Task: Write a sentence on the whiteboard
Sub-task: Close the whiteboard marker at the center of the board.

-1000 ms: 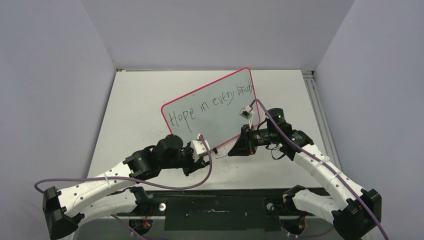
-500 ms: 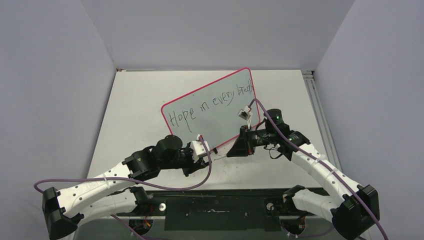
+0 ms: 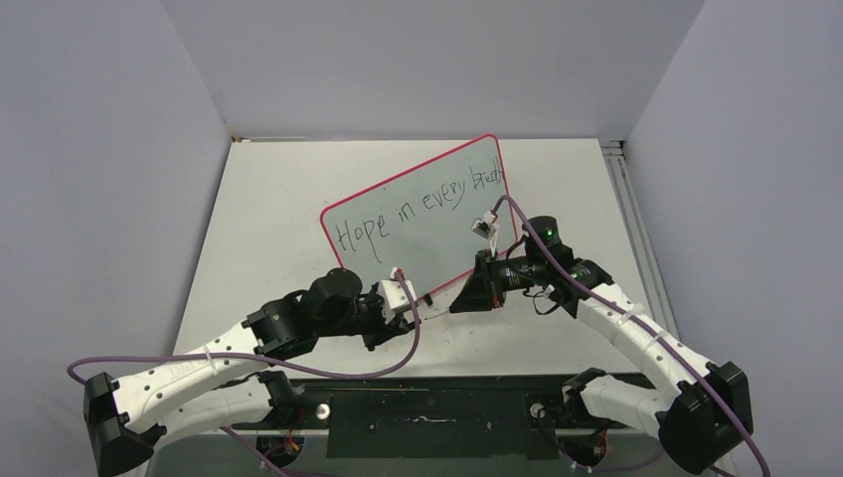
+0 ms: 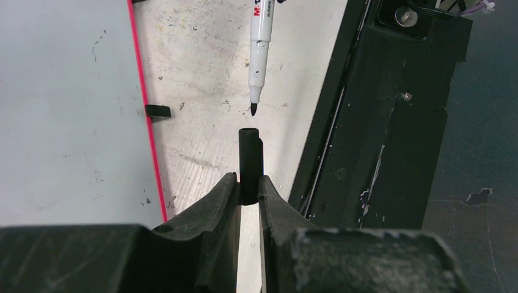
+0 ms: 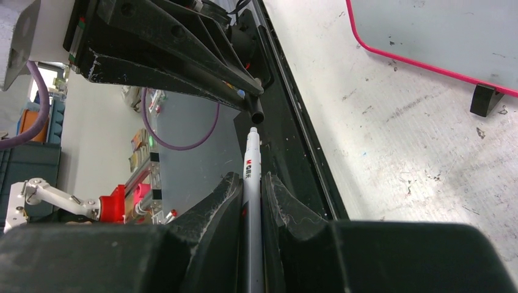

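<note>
The whiteboard (image 3: pixel 429 250), pale with a red rim, lies slanted on the table; the sentence (image 3: pixel 422 205) "Hope in every breath" runs across it in black. My left gripper (image 3: pixel 423 310) is shut on a black pen cap (image 4: pixel 249 160), just off the whiteboard's (image 4: pixel 61 110) near edge. My right gripper (image 3: pixel 458 301) is shut on a white marker pen (image 5: pixel 251 163). The pen's tip (image 4: pixel 253 110) points at the cap's open mouth, a short gap away. In the right wrist view the cap (image 5: pixel 258 113) sits just beyond the pen tip, and the whiteboard's corner (image 5: pixel 440 30) is upper right.
A black rail (image 3: pixel 427 407) runs along the near table edge, close under both grippers (image 4: pixel 379 122). A small black foot (image 4: pixel 157 112) sticks out under the board's rim. Grey walls close in the table on three sides. Purple cables loop from both wrists.
My right gripper has slid a little left with the pen, bringing its tip closer to the cap. The left arm has hardly moved.
</note>
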